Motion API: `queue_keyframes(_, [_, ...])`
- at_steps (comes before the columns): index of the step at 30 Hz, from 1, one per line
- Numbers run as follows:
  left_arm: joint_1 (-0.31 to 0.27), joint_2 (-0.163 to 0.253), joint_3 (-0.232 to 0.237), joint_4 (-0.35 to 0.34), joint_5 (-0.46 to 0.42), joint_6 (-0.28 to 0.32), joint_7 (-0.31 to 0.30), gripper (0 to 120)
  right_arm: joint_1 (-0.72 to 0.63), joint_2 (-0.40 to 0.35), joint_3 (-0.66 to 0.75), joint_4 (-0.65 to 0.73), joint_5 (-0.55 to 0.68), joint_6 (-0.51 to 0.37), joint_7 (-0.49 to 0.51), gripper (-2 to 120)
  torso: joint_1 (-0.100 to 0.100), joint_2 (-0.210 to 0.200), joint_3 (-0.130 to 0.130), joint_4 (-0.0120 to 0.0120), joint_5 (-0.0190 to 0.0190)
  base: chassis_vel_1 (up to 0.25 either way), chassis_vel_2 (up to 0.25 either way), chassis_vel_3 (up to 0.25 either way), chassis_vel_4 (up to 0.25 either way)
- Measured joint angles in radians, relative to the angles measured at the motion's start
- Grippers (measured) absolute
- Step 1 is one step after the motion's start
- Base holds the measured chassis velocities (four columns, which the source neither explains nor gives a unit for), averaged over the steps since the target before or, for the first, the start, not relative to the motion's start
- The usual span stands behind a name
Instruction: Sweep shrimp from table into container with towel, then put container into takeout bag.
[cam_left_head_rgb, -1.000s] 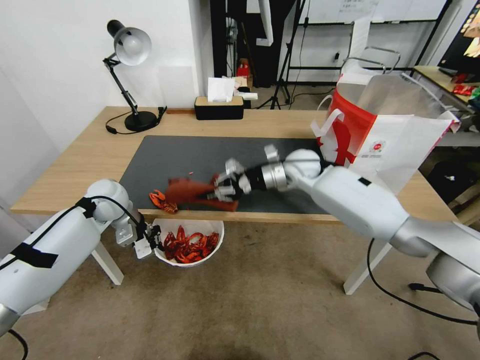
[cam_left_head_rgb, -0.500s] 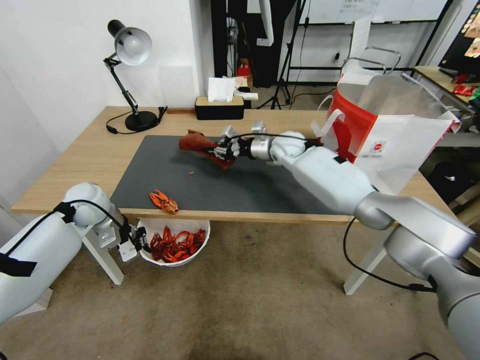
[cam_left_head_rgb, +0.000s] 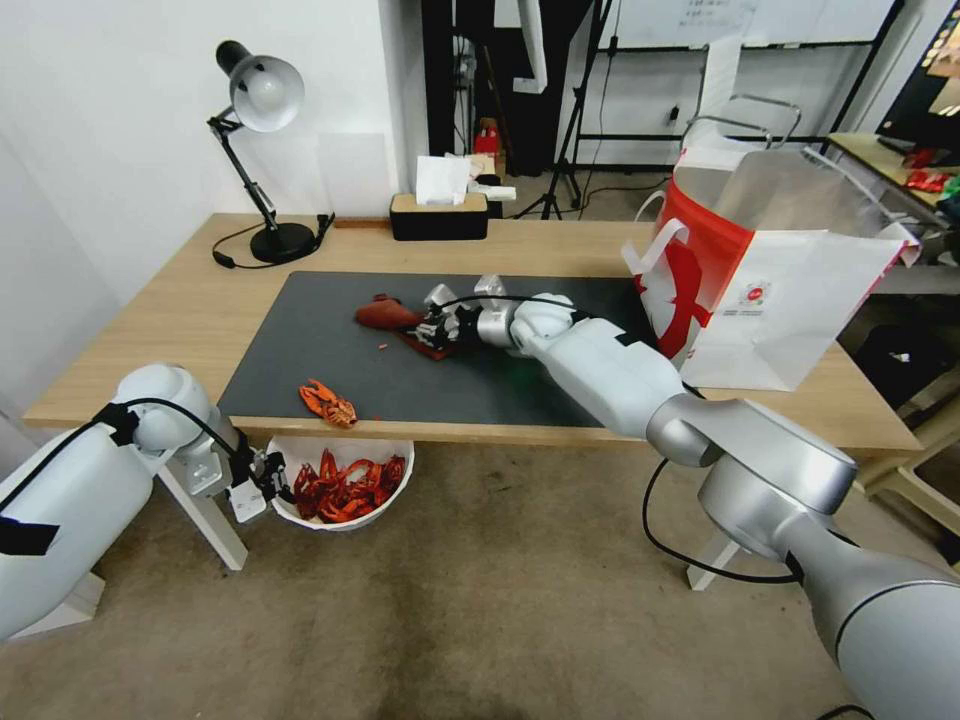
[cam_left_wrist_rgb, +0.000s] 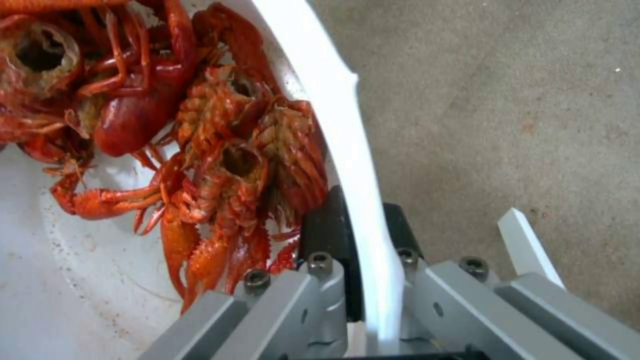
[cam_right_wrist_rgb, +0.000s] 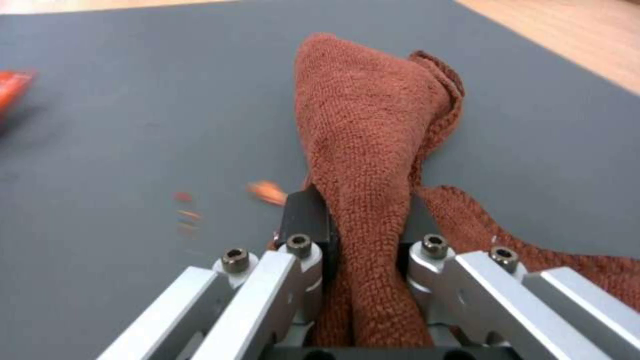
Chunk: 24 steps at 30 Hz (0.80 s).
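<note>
Sweeping is judged mostly done. Most shrimp (cam_left_head_rgb: 345, 490) are seen heaped in the container (cam_left_head_rgb: 290, 512), which is held below the table (cam_left_head_rgb: 180, 310) edge by the left gripper (cam_left_head_rgb: 262, 478), its jaws clamped on the rim. One stray shrimp (cam_left_head_rgb: 328, 403) is left on the mat (cam_left_head_rgb: 320, 330) near the front edge, above the bowl. The towel (cam_left_head_rgb: 392, 315) is pinched in the right gripper (cam_left_head_rgb: 432, 327) and laid mid-mat. The takeout bag (cam_left_head_rgb: 770, 300) stands open on the table's right end; bagging is not yet done.

Even, bright indoor light, soft shadows under the table (cam_left_head_rgb: 180, 300). Head view bends at edges, wide-angle. Right wrist view: motion blur on crumbs, far mat (cam_right_wrist_rgb: 133, 75) corner soft.
</note>
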Motion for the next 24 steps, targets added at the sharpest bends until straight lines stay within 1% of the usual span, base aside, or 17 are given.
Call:
queue_keyframes(2, [0.001,0.0,0.0,0.0,0.0,0.0,0.0,0,-0.002,0.007,-0.005,0.001,0.002,0.001,-0.01,9,0.0,0.0,0.0,0.0,0.0001,0.0,0.0,0.0,0.0])
queue_keyframes(5, [0.002,0.0,0.0,-0.001,0.0,0.0,0.0,0,-0.002,0.029,-0.025,-0.006,0.012,0.009,-0.065,9,0.0,0.0,0.0,0.0006,0.0002,0.0,0.0,0.0,0.0])
queue_keyframes(6, [0.002,0.0,0.0,-0.001,0.0,0.0,0.0,0,-0.002,0.029,-0.025,-0.006,0.012,0.009,-0.065,9,0.0,0.0,0.0,0.0006,0.0002,0.0,0.0,0.0,0.0])
queue_keyframes(8, [0.002,-0.001,0.0,-0.002,-0.001,0.0,-0.001,0,0.004,0.039,-0.047,-0.02,0.019,0.017,-0.12,9,0.0,0.0,0.0,0.0007,0.0005,0.0,0.0,0.0,0.0])
queue_keyframes(9, [0.002,-0.001,0.0,-0.002,-0.001,0.0,-0.001,0,0.004,0.039,-0.047,-0.02,0.019,0.017,-0.12,9,0.0,0.0,0.0,0.0007,0.0005,0.0,0.0,0.0,0.0])
queue_keyframes(12, [0.005,0.0,-0.001,-0.006,-0.002,0.001,-0.001,0,0.006,0.054,-0.059,-0.048,0.02,0.053,-0.203,9,0.0,0.0,0.0,0.0006,0.0006,0.0,0.0,0.0,0.0])
queue_keyframes(13, [0.005,0.0,-0.001,-0.006,-0.002,0.001,-0.001,0,0.006,0.054,-0.059,-0.048,0.02,0.053,-0.203,9,0.0,0.0,0.0,0.0006,0.0006,0.0,0.0,0.0,0.0])
queue_keyframes(15, [0.008,0.001,-0.002,-0.009,-0.002,0.001,-0.002,0,0.005,0.064,-0.059,-0.061,0.02,0.066,-0.246,9,0.0,0.0,0.0,0.0005,0.0005,0.0,0.0,0.0,0.0])
queue_keyframes(16, [0.008,0.001,-0.002,-0.009,-0.002,0.001,-0.002,0,0.005,0.064,-0.059,-0.061,0.02,0.066,-0.246,9,0.0,0.0,0.0,0.0005,0.0005,0.0,0.0,0.0,0.0])
queue_keyframes(23, [0.02,0.014,-0.008,-0.031,-0.009,0.006,-0.003,0,-0.001,0.081,-0.059,-0.08,0.015,0.099,-0.337,9,0.0,0.0,0.0,0.0007,0.0005,0.0,0.0,0.0,0.0])
queue_keyframes(24, [0.02,0.014,-0.008,-0.031,-0.009,0.006,-0.003,0,-0.001,0.081,-0.059,-0.08,0.015,0.099,-0.337,9,0.0,0.0,0.0,0.0007,0.0005,0.0,0.0,0.0,0.0])
